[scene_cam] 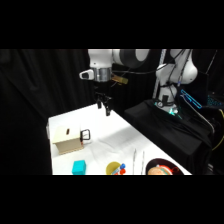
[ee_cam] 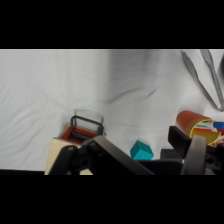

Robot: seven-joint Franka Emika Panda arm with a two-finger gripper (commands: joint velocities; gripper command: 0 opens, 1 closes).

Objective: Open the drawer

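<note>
A white table (scene_cam: 120,132) fills the lower middle of the side view, lit against a black backdrop. Toward its nine o'clock side sits a tan wooden cabinet box (scene_cam: 67,140), and at the box's three o'clock face is the small red drawer (scene_cam: 80,136) with a black loop handle (scene_cam: 85,134) sticking out toward the table's centre; whether the drawer is pulled out at all cannot be told. The white robot arm's black two-finger gripper (scene_cam: 104,106) hangs above the table at about twelve o'clock from the box, well apart from the handle and touching nothing; the pictures show that it is spread. Along the table's six o'clock edge lie a small teal cube (scene_cam: 79,167), then a yellowish round container (scene_cam: 116,168) with red and blue bits in it, then a dark round dish (scene_cam: 159,169) with something orange on it. A pair of thin metal tongs (scene_cam: 139,159) lies between the container and the dish. None of these stands between the gripper and the handle. In the wrist view, the gripper's dark linkage (ee_cam: 120,157) rises from the bottom edge. The black loop handle (ee_cam: 86,127) sits at about eight o'clock above the tan box top (ee_cam: 56,154), the teal cube (ee_cam: 142,150) at six o'clock, an orange-red cylindrical container (ee_cam: 196,125) at four o'clock, and the metal tongs (ee_cam: 207,75) at two o'clock.
</note>
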